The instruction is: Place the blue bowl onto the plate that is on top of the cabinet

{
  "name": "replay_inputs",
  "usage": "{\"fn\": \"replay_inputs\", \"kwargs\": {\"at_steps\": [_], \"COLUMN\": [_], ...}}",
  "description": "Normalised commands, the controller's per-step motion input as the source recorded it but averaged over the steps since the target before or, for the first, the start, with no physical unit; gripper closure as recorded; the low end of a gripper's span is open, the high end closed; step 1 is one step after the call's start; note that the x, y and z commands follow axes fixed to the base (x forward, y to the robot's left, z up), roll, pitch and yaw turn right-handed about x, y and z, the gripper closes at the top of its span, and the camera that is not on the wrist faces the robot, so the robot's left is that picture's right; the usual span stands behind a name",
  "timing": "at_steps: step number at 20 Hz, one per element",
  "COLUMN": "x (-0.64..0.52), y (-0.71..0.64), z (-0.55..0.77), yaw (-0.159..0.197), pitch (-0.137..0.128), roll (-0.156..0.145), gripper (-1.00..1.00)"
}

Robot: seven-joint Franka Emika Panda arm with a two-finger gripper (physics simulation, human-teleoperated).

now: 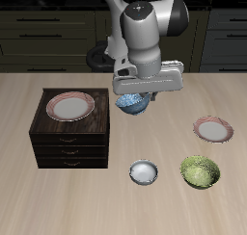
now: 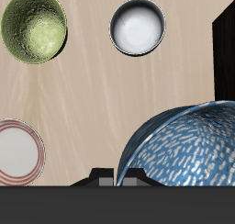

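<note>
The blue bowl, mottled blue and white, hangs under my gripper, which is shut on its rim and holds it above the table. In the wrist view the blue bowl looms large and close, tilted, with its patterned inside showing. The plate, pink-rimmed with a pale centre, lies on top of the dark-brown cabinet, which stands beside the held bowl. Only a dark edge of the cabinet shows in the wrist view, and the plate on it is out of that view.
A second pink-rimmed plate lies on the table on the far side of the bowl from the cabinet. A small white bowl and a green leafy bowl sit nearer the front edge.
</note>
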Motion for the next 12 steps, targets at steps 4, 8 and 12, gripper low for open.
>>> {"fn": "replay_inputs", "kwargs": {"at_steps": [4, 8, 12], "x": [-0.13, -0.02, -0.15], "y": [0.05, 0.05, 0.01], "z": [0.47, 0.24, 0.44], "yaw": [0.058, 0.035, 0.036], "pitch": [-0.071, -0.033, -0.069], "roll": [-0.021, -0.014, -0.016], "gripper": [1.0, 1.0, 1.0]}}
